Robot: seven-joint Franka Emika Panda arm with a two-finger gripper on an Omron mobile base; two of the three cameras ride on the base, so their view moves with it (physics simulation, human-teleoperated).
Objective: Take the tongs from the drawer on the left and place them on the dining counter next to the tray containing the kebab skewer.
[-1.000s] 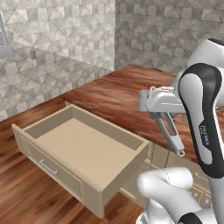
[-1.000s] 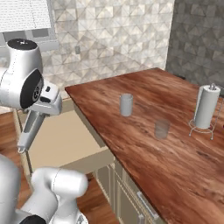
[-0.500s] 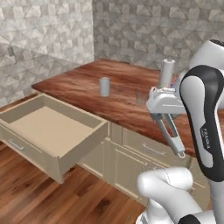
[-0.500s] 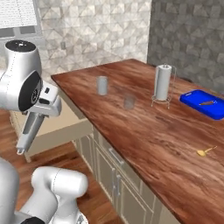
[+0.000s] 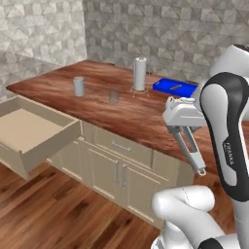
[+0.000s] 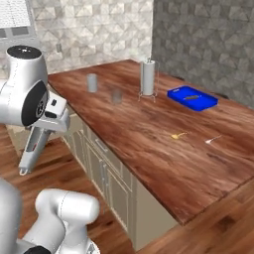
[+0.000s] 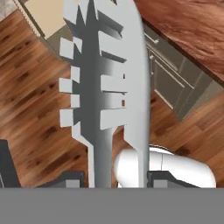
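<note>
The grey-silver tongs (image 5: 188,147) hang down from my gripper (image 5: 181,127), which is shut on their upper end, in front of the dining counter's (image 5: 127,115) near edge. From the right base view the tongs (image 6: 31,149) slant down below the gripper (image 6: 43,130). In the hand view the toothed tongs (image 7: 105,83) stretch away from the gripper (image 7: 114,177) over the floor. The drawer (image 5: 29,132) stands pulled open at the left. The blue tray (image 5: 175,86) (image 6: 192,97) with the kebab skewer (image 5: 176,87) (image 6: 192,97) lies far back on the dining counter (image 6: 163,149).
A paper towel holder (image 5: 139,74) (image 6: 147,77) stands beside the tray. Two grey cups (image 5: 79,86) (image 5: 114,97) sit further left. A small yellow item (image 6: 177,134) and a thin silver utensil (image 6: 213,140) lie mid-counter. Cabinet doors (image 5: 104,170) line the counter's front.
The whole picture has shifted: the base has travelled right along the counter, so the drawer now sits far left and the tray has come into view. The gripper keeps its hold on the tongs.
</note>
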